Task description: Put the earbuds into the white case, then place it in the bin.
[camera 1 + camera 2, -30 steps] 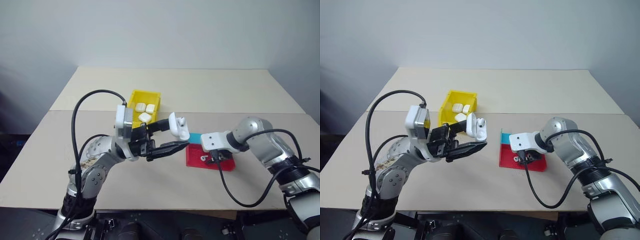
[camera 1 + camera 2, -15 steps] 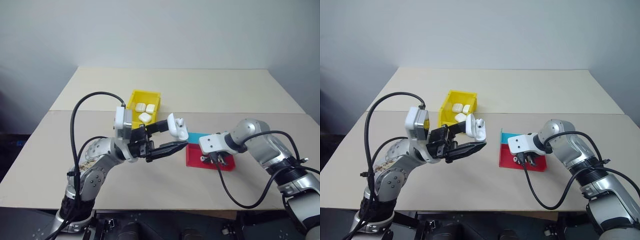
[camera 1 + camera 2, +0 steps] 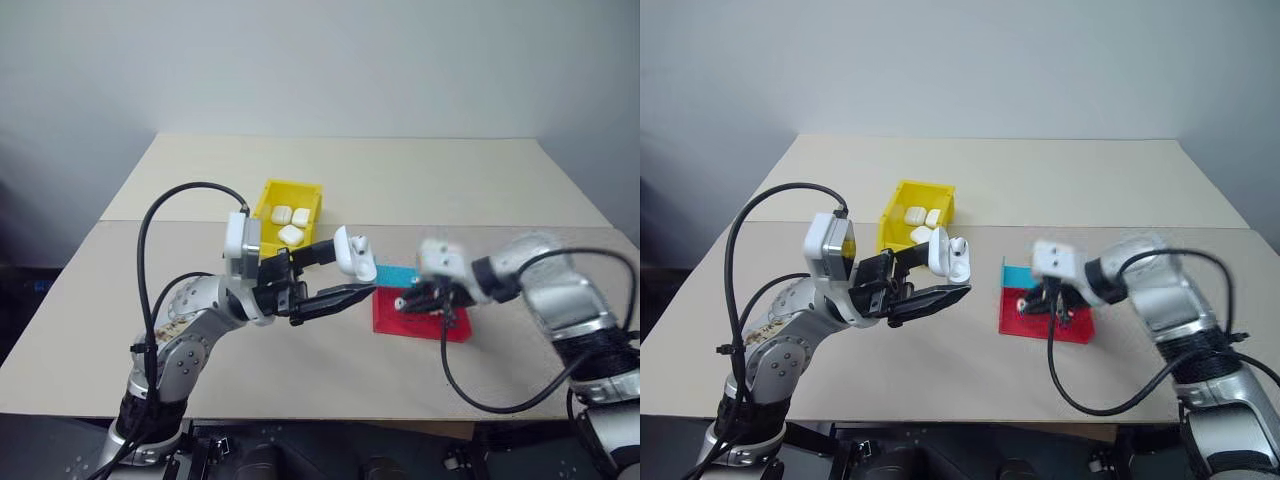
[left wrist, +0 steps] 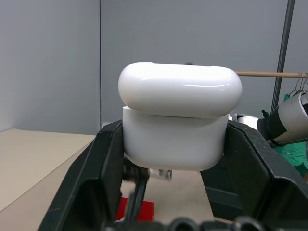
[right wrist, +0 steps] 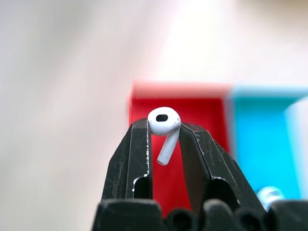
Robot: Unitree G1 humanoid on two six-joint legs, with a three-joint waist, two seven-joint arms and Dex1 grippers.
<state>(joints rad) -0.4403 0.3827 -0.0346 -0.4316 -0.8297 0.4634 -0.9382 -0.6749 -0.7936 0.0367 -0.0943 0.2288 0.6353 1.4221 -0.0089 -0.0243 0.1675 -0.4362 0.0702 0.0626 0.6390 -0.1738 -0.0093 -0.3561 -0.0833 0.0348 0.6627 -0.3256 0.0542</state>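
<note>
Holding the white case (image 4: 179,122) clear of the table (image 3: 420,180), the left gripper (image 3: 335,275) is clenched on the case's lower body, one black finger on each side. The lid (image 4: 180,90) stands partly raised, and an earbud's head shows at the case's open top in the head views. The case sits between the bin (image 3: 268,192) and the red-and-teal tray (image 3: 455,331), above the table's front half.

The right gripper (image 5: 164,132) is clamped on one earbud (image 5: 163,123), pinching it at the fingertips; the bud's head sits at the tips and its stem lies in the gap between the fingers. In the head views this gripper hangs above the tray, just beside the teal section, with the arm blurred. Whether a second loose earbud lies on the tray cannot be told; a small pale object shows at the teal edge in the right wrist view but is too blurred to identify.

The yellow bin stands on the table behind the left gripper and holds three white cases (image 3: 291,223), lids closed, grouped near its middle.
</note>
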